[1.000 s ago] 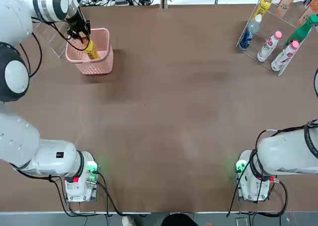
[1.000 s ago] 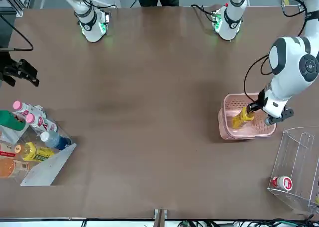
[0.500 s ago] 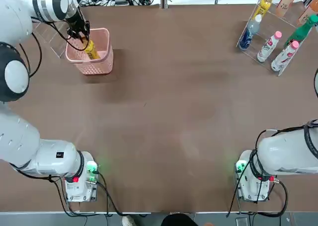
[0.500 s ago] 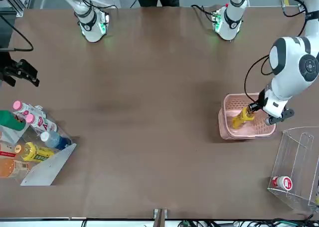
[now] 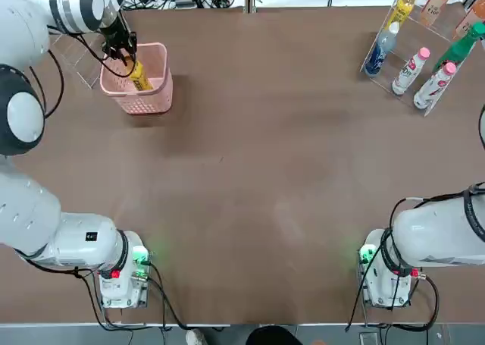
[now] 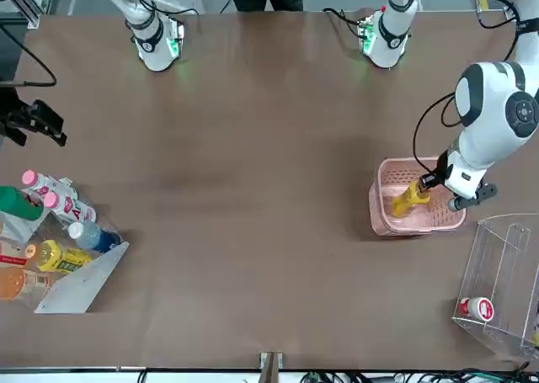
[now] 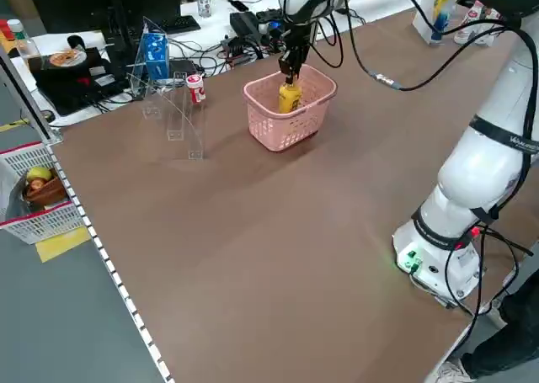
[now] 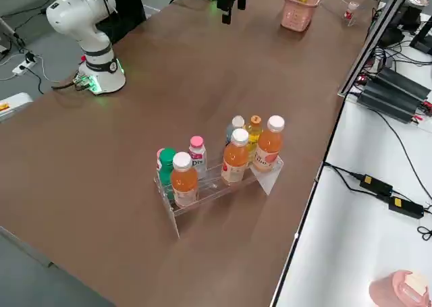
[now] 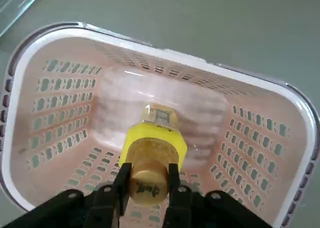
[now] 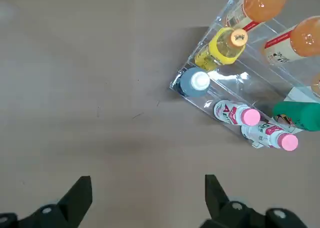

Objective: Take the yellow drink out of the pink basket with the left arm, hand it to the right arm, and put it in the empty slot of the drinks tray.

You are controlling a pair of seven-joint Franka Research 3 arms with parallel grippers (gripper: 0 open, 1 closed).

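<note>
While the right arm stays parked back over its own side of the brown table [image 5: 258, 170], the left arm reaches to the far left corner, where the pink basket [image 5: 155, 95] sits on the tabletop. The left gripper [image 9: 148, 180] points down into the basket from above, and its two black fingers are pinched tight on the yellow-orange cap of the yellow drink [image 9: 152, 148]. The bottle stands inside the basket, leaning a little, with its cap uppermost and its base down near the basket floor. From the side the yellow drink shows above the pink rim, directly under the gripper. Just beyond the basket, at the far left edge of the table, stands a clear acrylic stand [image 7: 173, 105] with a small red-and-white item on it. The right gripper [image 10: 147, 200] hangs above bare table with its fingers spread wide apart and nothing between them. Over at the far right corner sits the drinks tray [image 8: 216, 182], a clear acrylic rack holding several bottles: orange ones, a yellow one, a blue one with a white cap, a green one, and white bottles with pink caps. Which slot in the tray is free is hard to make out. The two arm bases, each with a green light, sit at the near edge of the table.
</note>
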